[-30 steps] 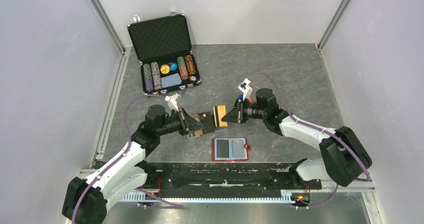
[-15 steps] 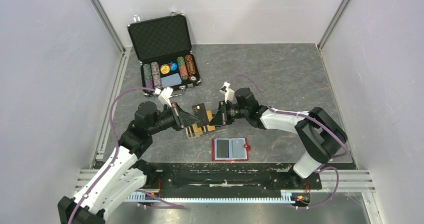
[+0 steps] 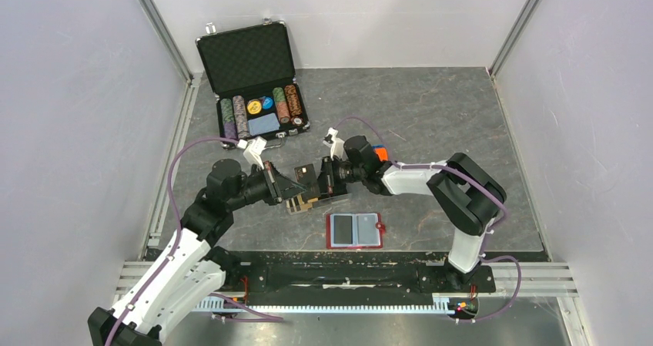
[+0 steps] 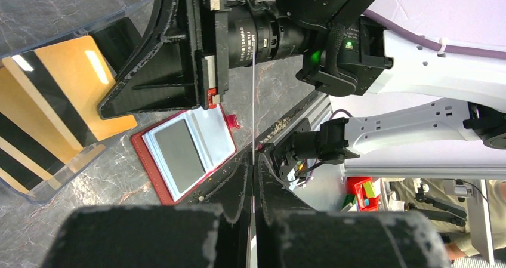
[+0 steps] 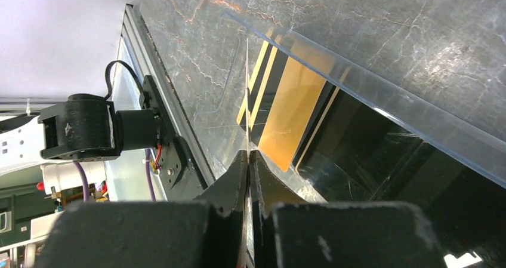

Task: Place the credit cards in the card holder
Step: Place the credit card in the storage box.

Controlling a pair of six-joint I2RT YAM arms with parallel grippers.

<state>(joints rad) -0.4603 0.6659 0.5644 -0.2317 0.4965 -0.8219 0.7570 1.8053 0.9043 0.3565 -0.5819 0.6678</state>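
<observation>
The right gripper [image 5: 247,151] is closed on what is taken, from the thin line between its jaws, to be a held card [image 5: 246,89] seen edge-on, its far end over the open card holder [image 5: 382,101]. The left gripper [image 4: 253,154] is likewise clamped together on a second thin card [image 4: 253,71], pointed toward the right one. The holder is placed in the middle of the table [image 3: 462,115], between the two grippers and on the far side of the open red wallet [image 4: 185,151]. Two credit cards [image 5: 292,110] with orange faces and black stripes are already lodged inside it, side by side; which compartments they fill cannot be told. The task is judged well advanced: the two held cards are left to be slotted in and released. No other loose orange card is made out on the table.
</observation>
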